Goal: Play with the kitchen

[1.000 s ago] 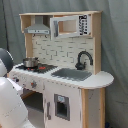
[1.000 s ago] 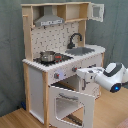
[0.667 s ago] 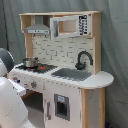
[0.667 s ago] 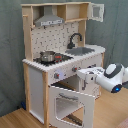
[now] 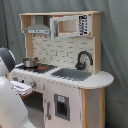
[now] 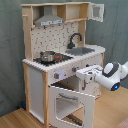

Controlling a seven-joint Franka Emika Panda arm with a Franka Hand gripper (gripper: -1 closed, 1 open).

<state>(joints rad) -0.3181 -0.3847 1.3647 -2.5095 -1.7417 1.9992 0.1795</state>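
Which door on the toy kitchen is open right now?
The oven door, under the stovetop. It hangs folded down and outward in the second exterior view, while the windowed door under the sink is shut in the first exterior view.

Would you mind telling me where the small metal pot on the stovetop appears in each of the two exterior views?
First exterior view: the pot sits left of centre, on the stovetop below the range hood.
Second exterior view: the pot sits left of centre, at mid-height, above the open oven door.
Shared landmark: the black faucet stands to the pot's right in both exterior views.
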